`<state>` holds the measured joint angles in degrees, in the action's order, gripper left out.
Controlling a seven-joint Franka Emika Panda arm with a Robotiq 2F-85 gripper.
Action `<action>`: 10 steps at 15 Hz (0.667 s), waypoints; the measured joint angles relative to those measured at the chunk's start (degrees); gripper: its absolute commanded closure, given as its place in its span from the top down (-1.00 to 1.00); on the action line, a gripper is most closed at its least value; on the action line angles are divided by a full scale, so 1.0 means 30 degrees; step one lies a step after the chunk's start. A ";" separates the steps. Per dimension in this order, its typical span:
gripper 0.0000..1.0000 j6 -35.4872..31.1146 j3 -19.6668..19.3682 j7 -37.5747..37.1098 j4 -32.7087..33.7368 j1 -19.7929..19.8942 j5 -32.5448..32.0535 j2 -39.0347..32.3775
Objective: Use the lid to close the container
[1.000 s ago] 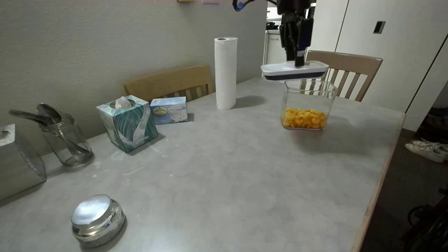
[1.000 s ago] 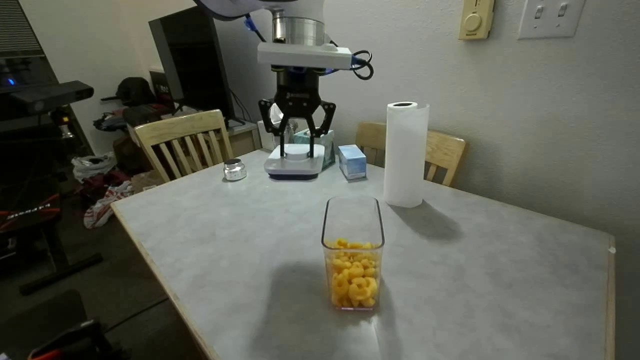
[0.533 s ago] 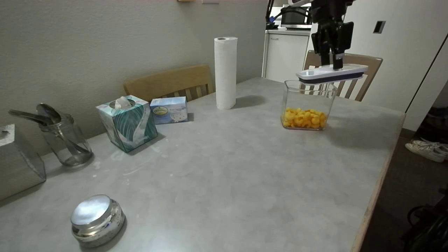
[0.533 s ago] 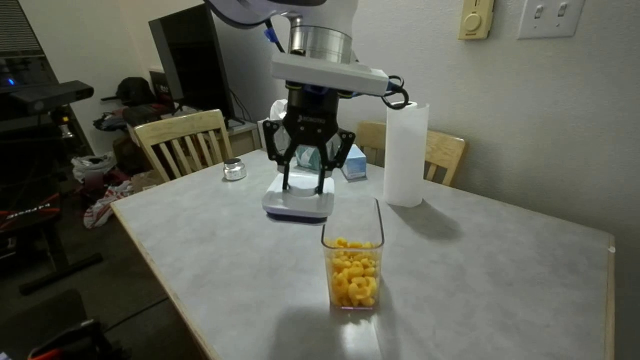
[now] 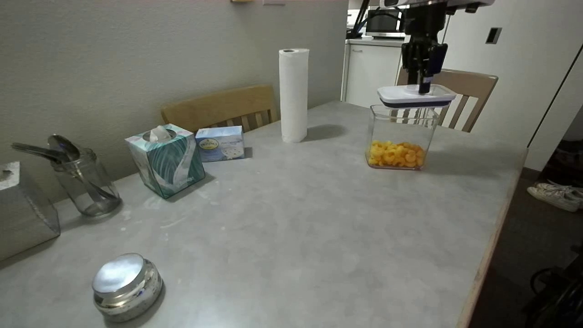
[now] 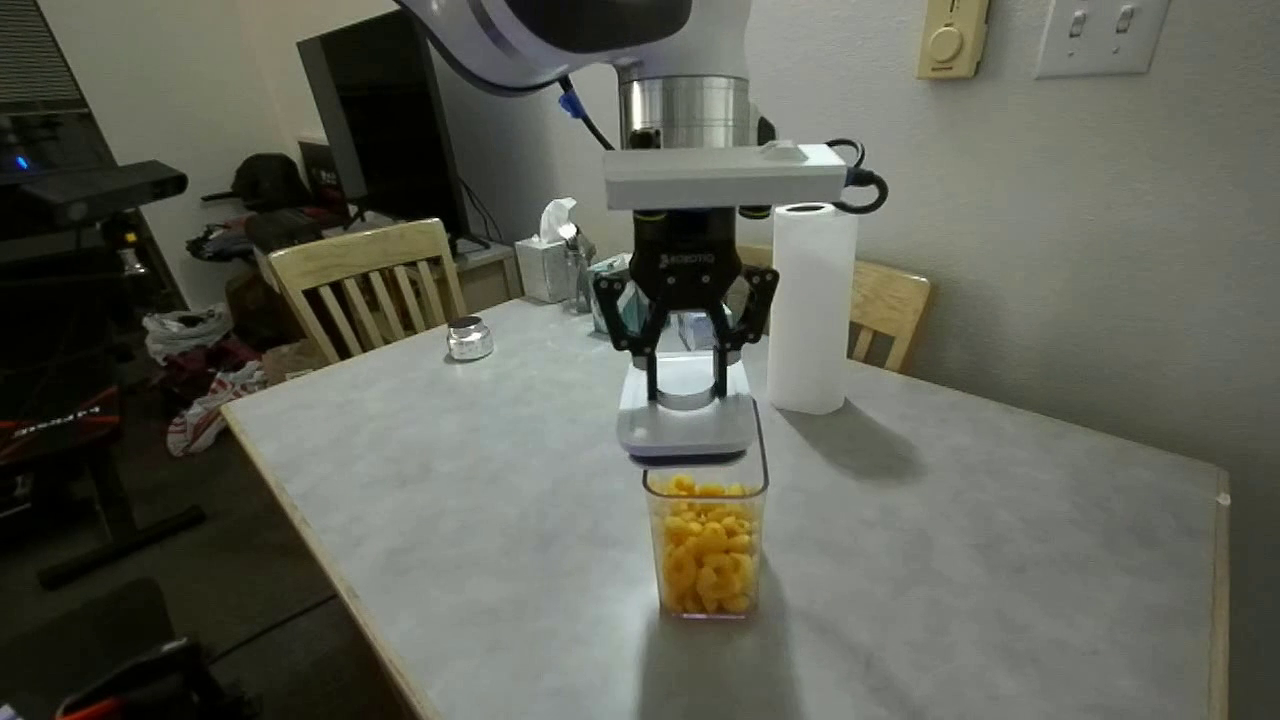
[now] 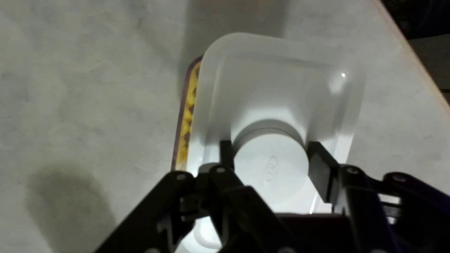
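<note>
The white lid (image 5: 396, 95) with a dark underside band is held roughly level above the clear container (image 5: 401, 132); it also shows in an exterior view (image 6: 685, 432). The container stands upright on the table with orange-yellow pieces inside and its top open. In the wrist view the lid (image 7: 277, 88) covers most of the container (image 7: 185, 119), whose rim and pieces show only along the lid's left edge. My gripper (image 6: 686, 388) is shut on the lid's round raised centre piece, one finger on each side; it also shows in the wrist view (image 7: 269, 158). A gap between lid and rim is hard to judge.
A paper-towel roll (image 5: 294, 95) stands near the container. A teal tissue box (image 5: 166, 161), a blue tea box (image 5: 221, 143), a glass jar with cutlery (image 5: 89, 182) and a shiny metal dome (image 5: 127, 287) are farther along the table. Chairs (image 6: 365, 285) stand around it.
My gripper has carried the lid towards the container, from well behind it to over it in an exterior view. The lid was tilted half a second ago and is now more level. The container has not moved.
</note>
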<state>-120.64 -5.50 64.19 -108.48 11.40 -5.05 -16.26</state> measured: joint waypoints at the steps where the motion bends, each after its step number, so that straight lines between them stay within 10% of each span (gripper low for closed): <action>1: -0.42 -0.0750 0.0009 -0.0042 -0.0023 -0.0027 -0.0006 -0.0181; 10: -0.42 -0.3971 0.0243 -0.0301 -0.0033 -0.0107 0.0000 -0.1367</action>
<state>-132.55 -4.77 63.29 -108.58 11.08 -5.05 -20.36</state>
